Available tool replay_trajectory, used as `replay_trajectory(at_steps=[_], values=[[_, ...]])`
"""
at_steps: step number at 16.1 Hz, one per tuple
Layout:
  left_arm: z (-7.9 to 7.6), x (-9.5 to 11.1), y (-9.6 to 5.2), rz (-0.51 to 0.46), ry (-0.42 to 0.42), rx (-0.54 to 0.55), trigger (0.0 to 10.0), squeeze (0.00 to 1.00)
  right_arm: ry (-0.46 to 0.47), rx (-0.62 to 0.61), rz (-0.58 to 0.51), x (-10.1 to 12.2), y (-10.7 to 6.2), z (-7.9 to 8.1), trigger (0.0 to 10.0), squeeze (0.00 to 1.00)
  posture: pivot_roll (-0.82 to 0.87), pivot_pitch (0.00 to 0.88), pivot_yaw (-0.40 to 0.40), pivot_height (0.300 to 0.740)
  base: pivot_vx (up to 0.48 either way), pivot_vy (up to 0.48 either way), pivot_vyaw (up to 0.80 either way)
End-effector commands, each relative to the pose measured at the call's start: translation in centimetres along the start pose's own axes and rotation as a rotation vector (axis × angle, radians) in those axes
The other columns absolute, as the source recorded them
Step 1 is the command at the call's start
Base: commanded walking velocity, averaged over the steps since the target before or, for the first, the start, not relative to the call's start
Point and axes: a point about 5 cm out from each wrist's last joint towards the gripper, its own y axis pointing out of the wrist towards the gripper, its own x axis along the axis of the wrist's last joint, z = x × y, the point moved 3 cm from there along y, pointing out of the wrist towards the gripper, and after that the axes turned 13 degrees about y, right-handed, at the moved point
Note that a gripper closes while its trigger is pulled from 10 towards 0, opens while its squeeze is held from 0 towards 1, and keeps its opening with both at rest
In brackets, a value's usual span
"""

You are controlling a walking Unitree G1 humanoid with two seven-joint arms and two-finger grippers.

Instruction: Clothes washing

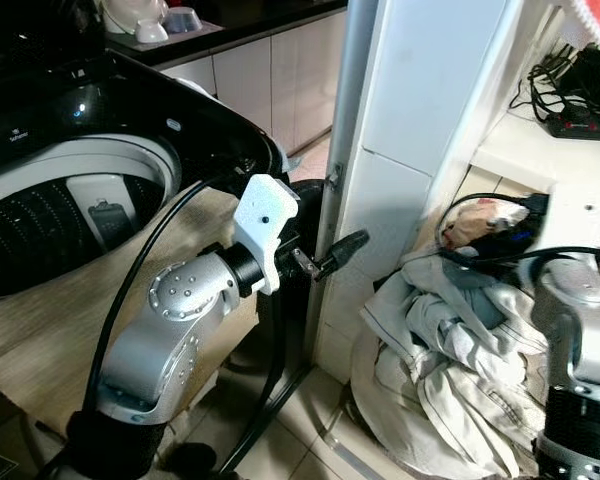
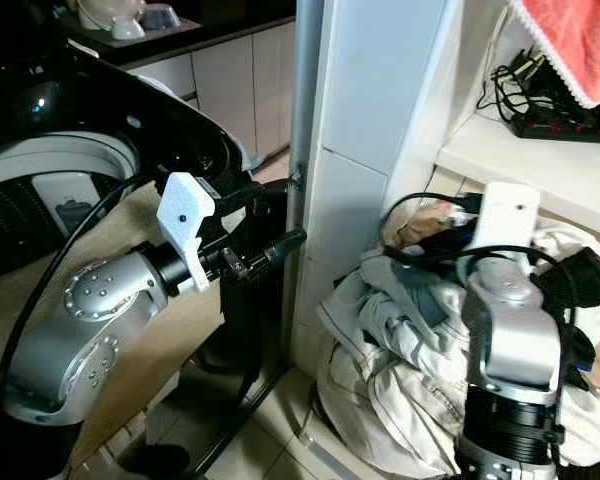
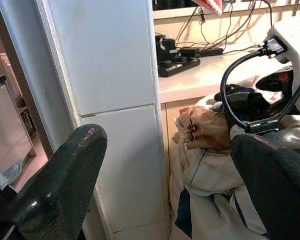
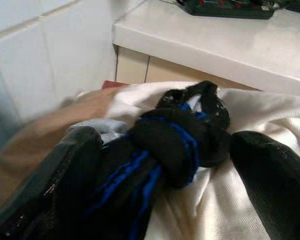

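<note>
The top-loading washing machine [image 1: 60,215] stands at my left with its lid up and drum open. A heap of pale clothes [image 1: 450,340] lies on the floor at the right, under a white shelf. My left gripper [image 1: 338,250] is open and empty, held between the washer and the tiled wall, and the left wrist view looks past its fingers [image 3: 65,185] at the heap. My right gripper [image 4: 165,145] is open, low over the heap, its two fingers [image 4: 75,165] on either side of a knotted black and blue garment [image 4: 175,135].
A white tiled wall corner [image 1: 410,150] juts out between washer and heap. A power strip with tangled cables [image 1: 580,120] lies on the shelf, with a red towel [image 2: 570,40] hanging above. A black hose [image 1: 270,400] runs down by the washer. Cabinets [image 1: 270,80] stand behind.
</note>
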Motion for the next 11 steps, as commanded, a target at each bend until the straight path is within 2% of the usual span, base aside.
replay_trajectory(at_steps=[1, 3, 4, 5, 6, 7, 11], values=[[-0.4, 0.2, -0.1, -0.007, 0.003, -0.029, 10.0, 0.0, 0.042, 0.01, 0.004, 0.0, 0.3, -0.2, 10.0, 0.0, -0.1, 0.0, -0.019, 0.74, 0.0, 0.0, 0.0], [-0.8, 0.3, -0.2, -0.011, -0.012, -0.064, 10.0, 0.0, 0.057, 0.004, 0.031, -0.4, 0.7, -0.7, 10.0, 0.0, -0.09, 0.0, -0.019, 0.74, 0.0, 0.0, 0.0], [-1.0, 0.3, -0.3, -0.015, -0.018, -0.081, 10.0, 0.0, 0.063, -0.005, 0.048, -0.7, 0.7, -0.9, 4.9, 0.0, -0.09, 0.0, -0.02, 0.74, 0.0, 0.0, 0.0], [-1.1, 0.4, -0.3, -0.02, -0.02, -0.088, 10.0, 0.0, 0.077, -0.012, 0.061, -0.9, 0.7, -1.0, 3.3, 0.0, -0.09, 0.0, -0.02, 0.74, 0.0, 0.0, 0.0], [-1.1, 0.4, -0.3, -0.02, -0.02, -0.088, 10.0, 0.0, 0.082, -0.014, 0.064, -1.0, 0.7, -1.0, 3.3, 0.0, -0.09, 0.0, -0.02, 0.74, 0.0, 0.0, 0.0], [-1.0, 0.4, -0.4, -0.018, -0.017, -0.086, 10.0, 0.0, 0.09, -0.016, 0.063, -1.0, 0.7, -1.1, 0.0, 0.0, -0.09, 0.0, -0.018, 0.74, 0.0, 0.0, 0.0], [-0.9, 0.5, -0.3, -0.019, -0.015, -0.088, 10.0, 0.0, 0.103, -0.01, 0.063, -1.2, 0.6, -1.1, 0.0, 0.0, -0.09, 0.0, -0.011, 0.74, 0.0, 0.0, 0.0]])
